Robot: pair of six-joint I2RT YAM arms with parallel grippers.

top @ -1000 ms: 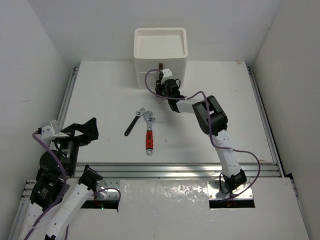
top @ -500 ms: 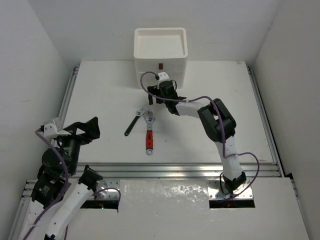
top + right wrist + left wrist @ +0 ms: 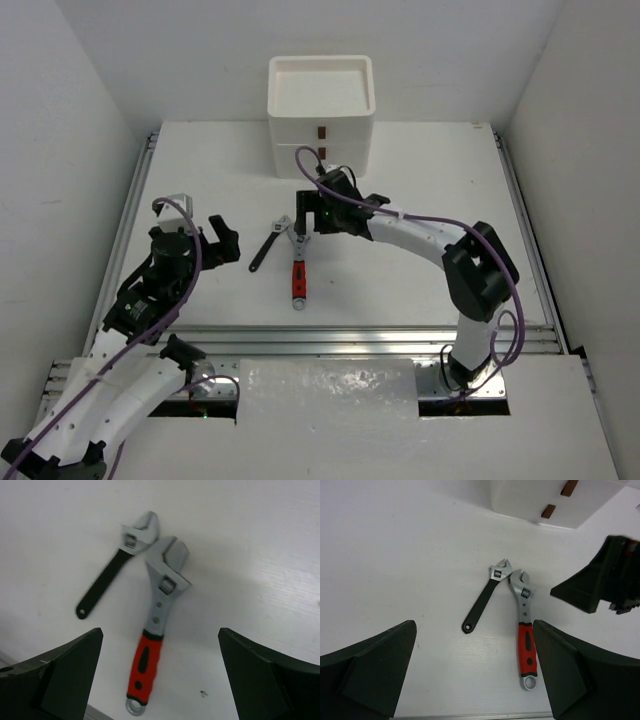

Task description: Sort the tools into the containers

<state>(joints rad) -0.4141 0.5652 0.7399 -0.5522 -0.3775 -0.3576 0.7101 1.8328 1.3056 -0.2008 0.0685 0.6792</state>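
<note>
Grippers both stand wide open and hold nothing. Our right gripper (image 3: 305, 214) hovers over the steel heads of two adjustable wrenches. Our left gripper (image 3: 222, 240) hangs to the left of them, well apart, and faces them. The red-handled wrench (image 3: 298, 270) and the smaller black-handled wrench (image 3: 267, 246) lie flat on the white table (image 3: 200, 170) in a narrow V, heads just beside each other; we cannot tell whether they touch. Beyond them, at the far edge, stands the white drawer unit (image 3: 345, 145), with two dark handles (image 3: 321, 131) showing and a shallow rimmed tray (image 3: 320, 63) on top.
</note>
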